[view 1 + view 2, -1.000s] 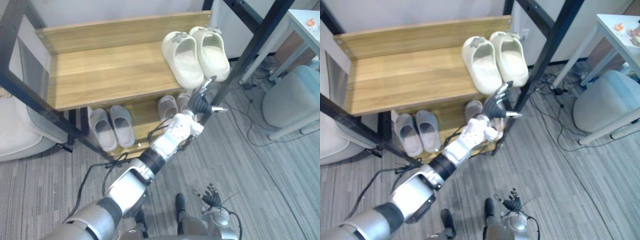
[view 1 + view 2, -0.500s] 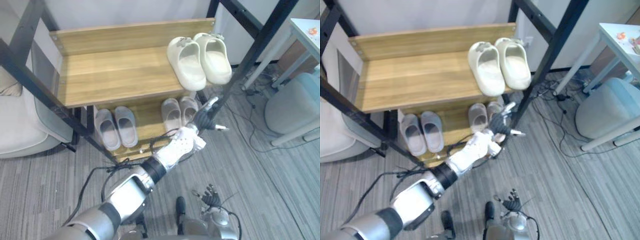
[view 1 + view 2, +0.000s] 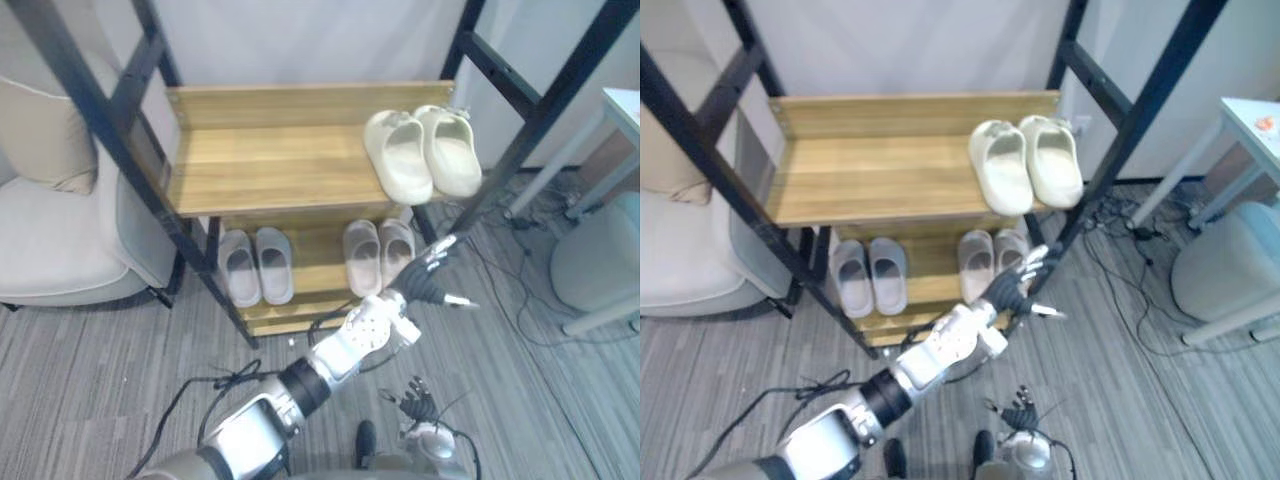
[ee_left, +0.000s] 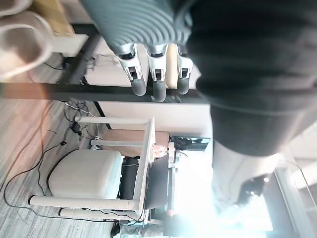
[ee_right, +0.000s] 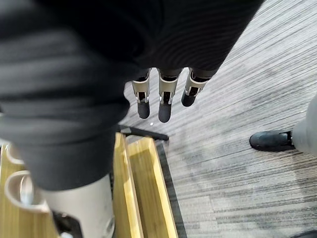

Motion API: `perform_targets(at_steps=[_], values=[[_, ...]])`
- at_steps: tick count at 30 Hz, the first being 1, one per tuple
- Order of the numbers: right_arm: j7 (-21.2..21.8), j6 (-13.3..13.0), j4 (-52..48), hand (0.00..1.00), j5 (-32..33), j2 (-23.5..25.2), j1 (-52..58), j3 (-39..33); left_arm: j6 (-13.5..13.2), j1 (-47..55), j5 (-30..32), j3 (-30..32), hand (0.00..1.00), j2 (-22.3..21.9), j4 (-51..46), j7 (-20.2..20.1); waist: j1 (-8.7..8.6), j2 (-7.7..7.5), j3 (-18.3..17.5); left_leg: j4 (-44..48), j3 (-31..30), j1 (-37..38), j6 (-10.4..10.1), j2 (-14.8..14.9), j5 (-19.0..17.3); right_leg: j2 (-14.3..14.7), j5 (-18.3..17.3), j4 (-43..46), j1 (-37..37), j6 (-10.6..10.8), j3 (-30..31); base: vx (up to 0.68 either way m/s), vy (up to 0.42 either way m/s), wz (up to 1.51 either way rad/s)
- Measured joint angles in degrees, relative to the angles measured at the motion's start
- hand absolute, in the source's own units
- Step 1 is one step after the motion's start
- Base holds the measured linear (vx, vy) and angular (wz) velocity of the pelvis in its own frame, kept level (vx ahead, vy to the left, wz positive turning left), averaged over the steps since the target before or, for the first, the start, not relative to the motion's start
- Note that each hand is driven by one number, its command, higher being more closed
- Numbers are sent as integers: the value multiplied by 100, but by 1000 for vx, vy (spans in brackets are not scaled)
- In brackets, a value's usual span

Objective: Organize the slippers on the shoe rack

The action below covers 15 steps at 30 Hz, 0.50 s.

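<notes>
Shoe rack: cream slippers paired at the top shelf's right end, two grey pairs below. Your left hand has backed off, fingers straight, empty. Right hand low, relaxed. Looks done.

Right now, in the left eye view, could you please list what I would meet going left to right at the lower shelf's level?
armchair → grey slippers → taupe slippers → left hand → pale stool
</notes>
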Motion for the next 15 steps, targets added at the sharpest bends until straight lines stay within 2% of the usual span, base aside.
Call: perform_targets(at_steps=[2,4,10,12,15], values=[[2,-1,4,0,0,20,-30,35,4,616,-171,25,0,274,10,-157,10,3,-27,0,-120,155,-33,-2,-17,23,-5,-166,293,7,-145,79,-24,28],[1,-4,57,0,2,22,-68,97,5,903,-190,40,0,360,118,-225,26,-7,-40,-1,-205,176,-41,-2,-22,40,-4,-272,410,7,-237,58,-25,27],[2,-14,793,0,179,-30,-302,429,59,1684,-88,438,0,566,1342,-295,56,-8,-81,0,-483,229,-71,-14,-35,70,-40,-370,626,32,-469,44,-12,21],[2,-48,1158,0,185,-37,-338,451,108,1960,58,891,0,695,2056,-276,47,-14,-80,29,-648,254,-70,-51,-34,69,-64,-372,722,54,-591,56,4,29],[2,-55,1384,0,207,-78,-319,480,174,2174,264,1329,0,875,2586,-259,54,-53,-71,30,-798,380,-68,-107,-35,43,-111,-374,928,92,-689,28,17,31]])
